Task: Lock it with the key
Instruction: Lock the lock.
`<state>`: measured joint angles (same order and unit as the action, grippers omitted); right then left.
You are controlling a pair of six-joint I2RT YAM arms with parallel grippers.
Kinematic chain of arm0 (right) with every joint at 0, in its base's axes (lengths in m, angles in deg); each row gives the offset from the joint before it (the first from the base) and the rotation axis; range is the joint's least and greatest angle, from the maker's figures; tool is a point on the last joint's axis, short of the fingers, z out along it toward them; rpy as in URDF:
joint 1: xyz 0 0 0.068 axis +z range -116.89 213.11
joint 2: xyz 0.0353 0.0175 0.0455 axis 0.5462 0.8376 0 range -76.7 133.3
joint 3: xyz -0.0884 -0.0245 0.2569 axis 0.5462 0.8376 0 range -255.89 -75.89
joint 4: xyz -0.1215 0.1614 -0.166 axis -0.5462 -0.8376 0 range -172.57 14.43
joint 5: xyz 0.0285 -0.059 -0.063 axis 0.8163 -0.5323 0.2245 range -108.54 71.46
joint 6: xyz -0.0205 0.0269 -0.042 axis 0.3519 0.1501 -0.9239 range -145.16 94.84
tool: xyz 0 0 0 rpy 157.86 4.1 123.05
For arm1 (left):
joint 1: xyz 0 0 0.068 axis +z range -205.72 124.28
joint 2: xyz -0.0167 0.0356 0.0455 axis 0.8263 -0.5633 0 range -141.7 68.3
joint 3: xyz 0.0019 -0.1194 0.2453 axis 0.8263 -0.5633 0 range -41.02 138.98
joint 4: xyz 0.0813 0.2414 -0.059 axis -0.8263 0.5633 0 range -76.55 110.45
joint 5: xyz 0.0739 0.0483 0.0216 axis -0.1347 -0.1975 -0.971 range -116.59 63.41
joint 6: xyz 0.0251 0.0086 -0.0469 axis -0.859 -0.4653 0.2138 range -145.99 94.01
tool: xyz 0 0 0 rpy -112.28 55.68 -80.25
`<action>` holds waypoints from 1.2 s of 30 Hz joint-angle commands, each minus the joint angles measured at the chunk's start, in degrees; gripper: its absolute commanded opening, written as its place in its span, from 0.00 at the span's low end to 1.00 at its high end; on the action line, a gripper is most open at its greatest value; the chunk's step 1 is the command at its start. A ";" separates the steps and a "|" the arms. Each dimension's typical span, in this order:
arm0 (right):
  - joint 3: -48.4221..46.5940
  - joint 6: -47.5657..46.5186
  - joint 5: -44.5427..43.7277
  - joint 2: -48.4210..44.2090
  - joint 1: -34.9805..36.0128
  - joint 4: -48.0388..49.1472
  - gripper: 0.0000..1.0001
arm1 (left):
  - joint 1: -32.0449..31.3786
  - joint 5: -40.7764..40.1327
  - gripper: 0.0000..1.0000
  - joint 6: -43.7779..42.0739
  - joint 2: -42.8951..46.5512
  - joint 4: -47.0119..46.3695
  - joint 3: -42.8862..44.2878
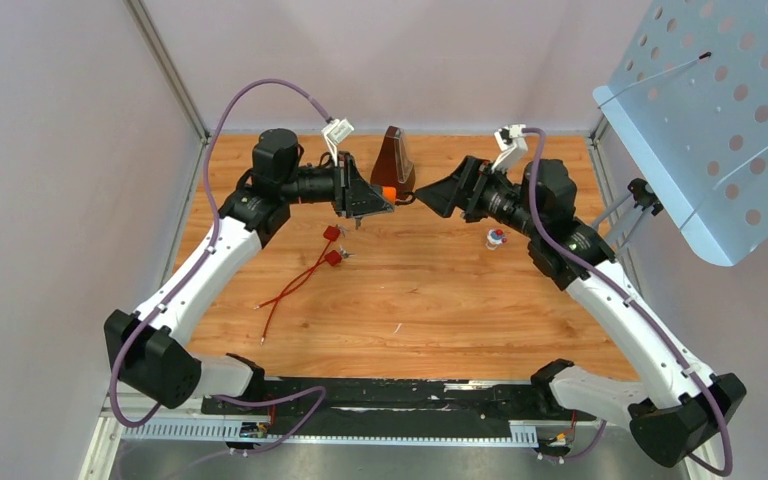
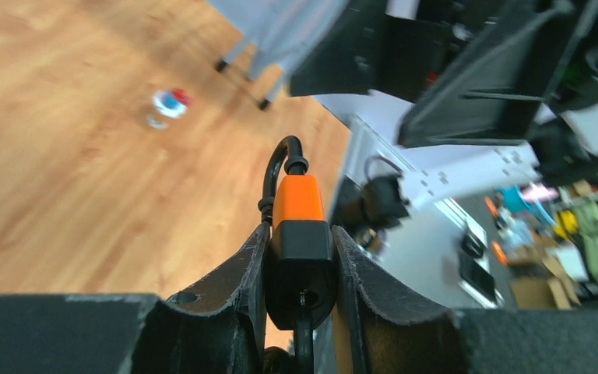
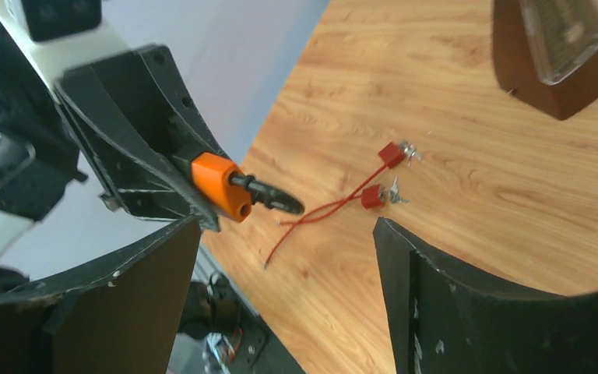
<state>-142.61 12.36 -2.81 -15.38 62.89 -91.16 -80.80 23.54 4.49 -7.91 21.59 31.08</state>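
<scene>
Left end effector clamps orange padlock; right end effector wide open, empty; red-tagged keys on table.

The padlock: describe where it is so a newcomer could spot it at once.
Start at the wooden table and find the left gripper, near the brown pyramid at the back. The padlock is clamped between its fingers. It alone is orange and black; the keys on the table carry red tags.

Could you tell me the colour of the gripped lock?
Orange and black lock; clearest in left wrist view.
</scene>
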 commanded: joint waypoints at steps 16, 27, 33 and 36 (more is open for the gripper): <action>-1.23 -6.93 32.72 2.72 0.58 10.61 0.49 | 0.65 20.35 0.00 6.36 6.26 -5.97 1.72; -2.84 -7.00 32.11 4.03 2.20 14.64 0.11 | 0.67 20.54 0.02 7.93 6.08 -7.63 1.04; -0.81 -3.34 27.43 1.32 2.34 19.82 0.00 | 0.65 18.73 0.42 7.79 6.68 -7.82 0.46; -0.85 -2.89 26.55 0.58 2.27 19.90 0.00 | 0.65 17.08 0.54 8.25 7.27 -9.96 -0.22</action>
<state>-142.83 8.07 27.35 -12.08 65.23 -77.59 -80.01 41.77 11.81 -3.14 15.71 31.43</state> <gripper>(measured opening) 0.033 0.490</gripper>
